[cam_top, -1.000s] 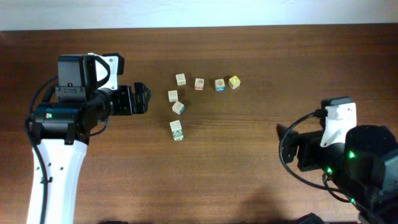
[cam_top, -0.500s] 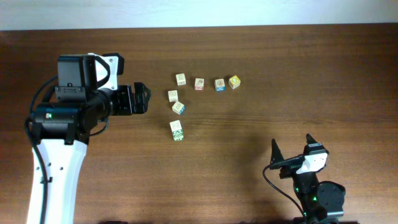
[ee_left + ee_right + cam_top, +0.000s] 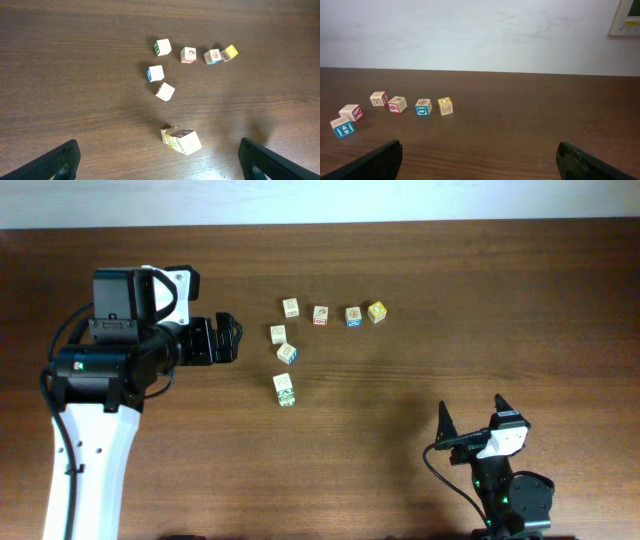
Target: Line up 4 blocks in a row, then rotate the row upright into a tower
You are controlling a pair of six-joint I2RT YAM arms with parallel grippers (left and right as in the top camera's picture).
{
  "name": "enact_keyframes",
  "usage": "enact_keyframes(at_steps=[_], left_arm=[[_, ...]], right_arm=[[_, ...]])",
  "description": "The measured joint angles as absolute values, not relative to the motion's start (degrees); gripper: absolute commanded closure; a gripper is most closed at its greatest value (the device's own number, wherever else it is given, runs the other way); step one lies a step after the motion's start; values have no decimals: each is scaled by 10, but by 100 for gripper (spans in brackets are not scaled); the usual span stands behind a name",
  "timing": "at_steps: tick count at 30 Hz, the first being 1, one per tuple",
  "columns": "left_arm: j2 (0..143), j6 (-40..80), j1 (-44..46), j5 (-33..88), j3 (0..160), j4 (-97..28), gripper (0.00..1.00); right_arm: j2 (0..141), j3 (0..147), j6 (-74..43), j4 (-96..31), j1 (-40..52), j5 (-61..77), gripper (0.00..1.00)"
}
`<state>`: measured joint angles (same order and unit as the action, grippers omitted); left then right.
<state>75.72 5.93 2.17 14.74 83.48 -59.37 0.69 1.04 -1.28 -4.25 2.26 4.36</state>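
**Table**: dark wood. Both arms stand off from the work.

**Blocks:** small pale wooden cubes with printed faces. All lie around the centre, toward the far side, and none is held.
- Far row, left to right: pale block, red-marked block, blue-marked block, yellow block. The last two sit just beside each other and may be touching.
- Middle pair, nearer than the row's left end: blue-edged block and skewed block. They are close, but I cannot tell whether they touch.
- Near piece: longer than the rest. From the left wrist it reads as two cubes pressed together, though this is not certain.

**Left gripper**: fingers spread wide with nothing between them. It sits level with the middle pair, to their left and apart from them.

**Right gripper**: fingers spread and empty. It is at the near right, well apart from every block.

**Step in hand (judged):** holding both grippers still, with no grip made yet. Which cubes have already been turned cannot be read from their faces.

**Next move (judged):**
- The left gripper is the better placed.
- It would need to travel right and descend over one cube.
- It would then close on two opposite sides, turn the cube, and release.
- The pale block or the near piece offers the most finger room.
- The blue-marked and yellow blocks leave little room between them.
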Motion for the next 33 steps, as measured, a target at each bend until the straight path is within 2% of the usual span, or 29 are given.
enact_keyframes(at_steps=[9,10,14,18,21,25,33], left_arm=[[749,57,22,124,826,-586,1],[722,44,22,115,782,-517,1],[454,-60,22,101,415,-156,1],[203,-157,22,100,152,-3,1],[91,-191,22,98,36,3,1],[19,-202,22,78,8,-39,1],[8,-202,27,70,8,-39,1]], right_arm=[[7,10,-13,-43,23,44,2],[6,10,-13,-43,23,43,2],[6,8,-13,-40,22,41,2],[5,8,-13,-41,22,40,2],[6,8,-13,-42,22,39,2],[6,8,-13,-42,22,40,2],[6,8,-13,-42,22,40,2]])
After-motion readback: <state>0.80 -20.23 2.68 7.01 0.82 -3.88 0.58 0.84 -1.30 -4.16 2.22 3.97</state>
